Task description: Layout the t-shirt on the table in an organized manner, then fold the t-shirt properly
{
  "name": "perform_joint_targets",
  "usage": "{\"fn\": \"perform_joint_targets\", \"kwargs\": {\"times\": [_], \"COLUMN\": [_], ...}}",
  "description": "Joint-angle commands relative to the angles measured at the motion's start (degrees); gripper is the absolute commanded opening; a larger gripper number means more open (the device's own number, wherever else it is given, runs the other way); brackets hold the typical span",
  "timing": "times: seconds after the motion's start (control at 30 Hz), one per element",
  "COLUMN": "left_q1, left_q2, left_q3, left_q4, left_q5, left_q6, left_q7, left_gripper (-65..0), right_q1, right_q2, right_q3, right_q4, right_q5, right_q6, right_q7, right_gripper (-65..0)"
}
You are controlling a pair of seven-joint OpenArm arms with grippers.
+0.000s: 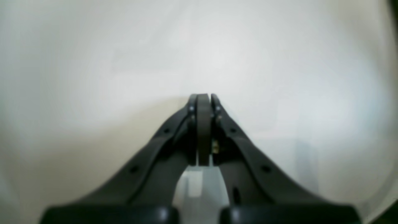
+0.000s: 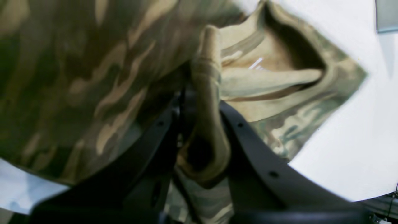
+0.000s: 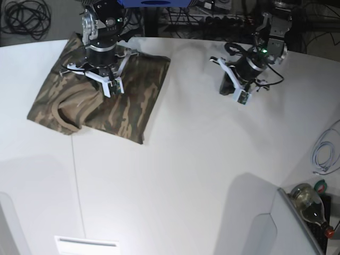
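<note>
one fold of the t-shirt [image 2: 205, 93] is pinched in the right gripper [image 3: 109, 85] (laying-out step); the left gripper [image 1: 203, 99], pressed together, is held over bare bench [image 3: 186, 175]; spreading is called for next.

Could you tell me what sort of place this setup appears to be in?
Probably a robotics lab: two arms mounted at a white table, coiled cables on the floor behind it, and a camouflage t-shirt as the work piece.
</note>
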Motion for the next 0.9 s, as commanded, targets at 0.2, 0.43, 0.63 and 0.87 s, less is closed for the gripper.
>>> {"fn": "perform_joint_targets", "kwargs": {"times": [0.2,0.43,0.63,0.87], "left_q1": [-5.45,-9.75,-10.63,-12.13], "left_q2": [5.36,8.62,9.14,9.23], "left_q3": [9.58,15.47,15.73,15.82], "left_q4": [-2.36,-9.21,-9.83,-9.83], "left_q5": [-0.42,-0.42,-0.42,-0.42], "left_q6": [-0.2,-0.2,-0.2,-0.2], "left_q7": [-1.14,-1.4,-1.4,-1.14], "left_gripper": [-65.0,-65.0,-65.0,-65.0], "right_q1": [-1.36,-2.42,-5.23,-2.07], "right_q2": [2.7,2.79,3.05,2.7], "right_q3": [-5.0,-5.09,-5.18,-5.18], "right_q4": [7.8,13.43,17.03,10.97], "right_q5": [-0.67,-0.67,-0.67,7.68], "right_q6": [3.78,6.68,9.23,14.16], "right_q7": [2.29,2.37,7.65,9.23], "right_gripper": [-64.2,-64.2,-64.2,-64.2]}}
